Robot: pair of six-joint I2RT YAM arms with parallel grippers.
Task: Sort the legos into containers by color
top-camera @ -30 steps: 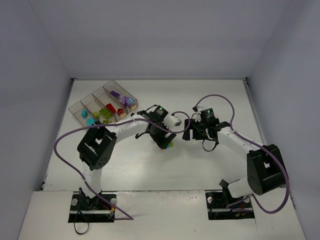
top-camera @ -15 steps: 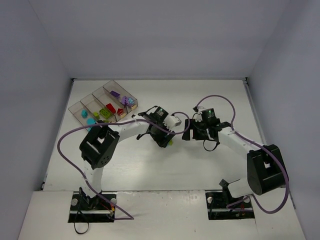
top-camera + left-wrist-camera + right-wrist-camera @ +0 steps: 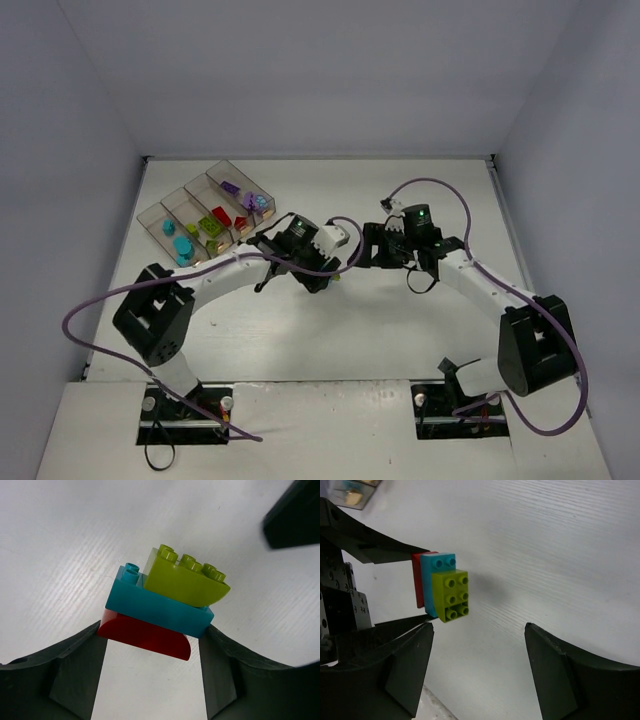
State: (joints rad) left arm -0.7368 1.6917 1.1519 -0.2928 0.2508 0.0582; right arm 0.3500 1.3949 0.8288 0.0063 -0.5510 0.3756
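Observation:
My left gripper (image 3: 152, 636) is shut on a stack of three legos above the table: a lime brick (image 3: 187, 582) on a cyan brick (image 3: 155, 607) on a red brick (image 3: 145, 636). In the right wrist view the stack faces me, lime brick (image 3: 449, 595) in front, between the left gripper's fingers (image 3: 385, 547). My right gripper (image 3: 479, 629) is open and empty, just short of the stack. In the top view the left gripper (image 3: 328, 272) and right gripper (image 3: 372, 247) are close together at mid-table. The containers (image 3: 150, 215) stand at the back left.
The bins hold cyan (image 3: 183, 245), lime (image 3: 210, 225), red (image 3: 222, 215) and purple (image 3: 230, 187) bricks. A bin corner (image 3: 350, 492) shows at the top left of the right wrist view. Purple cables loop over both arms.
My left arm's elbow swung out to the left and the gripper rose slightly with the stack still in it. My right gripper moved a little left toward it.

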